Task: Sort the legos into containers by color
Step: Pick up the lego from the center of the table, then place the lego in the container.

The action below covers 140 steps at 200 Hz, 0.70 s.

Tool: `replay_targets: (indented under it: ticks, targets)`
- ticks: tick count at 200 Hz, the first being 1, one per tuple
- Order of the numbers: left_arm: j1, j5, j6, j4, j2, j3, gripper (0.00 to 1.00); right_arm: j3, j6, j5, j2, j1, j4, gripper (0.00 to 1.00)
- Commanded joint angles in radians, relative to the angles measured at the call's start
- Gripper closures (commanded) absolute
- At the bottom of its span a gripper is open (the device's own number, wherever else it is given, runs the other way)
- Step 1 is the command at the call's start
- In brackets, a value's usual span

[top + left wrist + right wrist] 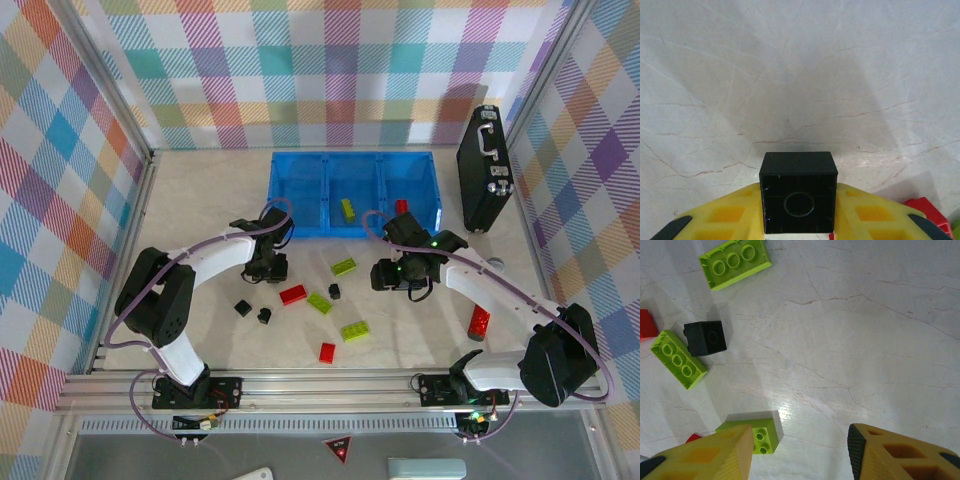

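A pale, veined tabletop (200, 200) sits inside checked cloth walls. Sorting looks barely begun: the glossy blue tray (352, 156) holds one lime brick (347, 208) in its middle compartment and one red brick (401, 206) in its right one. In front of the tray, several studded plastic bricks (319, 303) lie loose, lime, red and black. Near the tray's left end, the left gripper (798, 212) is clamped on a small black brick (798, 172). The right gripper (801, 440), jaws apart, hovers over bare tabletop.

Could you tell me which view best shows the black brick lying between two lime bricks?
The right wrist view: the black brick appears close and unobstructed. The top external view shows that brick tiny.
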Motion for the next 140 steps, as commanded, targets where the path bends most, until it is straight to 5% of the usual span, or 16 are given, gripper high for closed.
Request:
replay_targets:
  ticks: [1,75,140]
  targets:
    - [-0.006,-0.011,0.019,-0.057,-0.005,0.050,0.67,0.023,0.000,0.013,-0.021,0.007,-0.027,0.46]
    - [-0.007,-0.029,0.059,-0.148,0.016,0.304,0.68,0.015,-0.002,0.036,-0.029,0.006,-0.028,0.46]
    - [0.006,-0.097,0.124,-0.200,0.237,0.652,0.68,0.010,0.003,0.051,-0.051,0.006,-0.040,0.46]
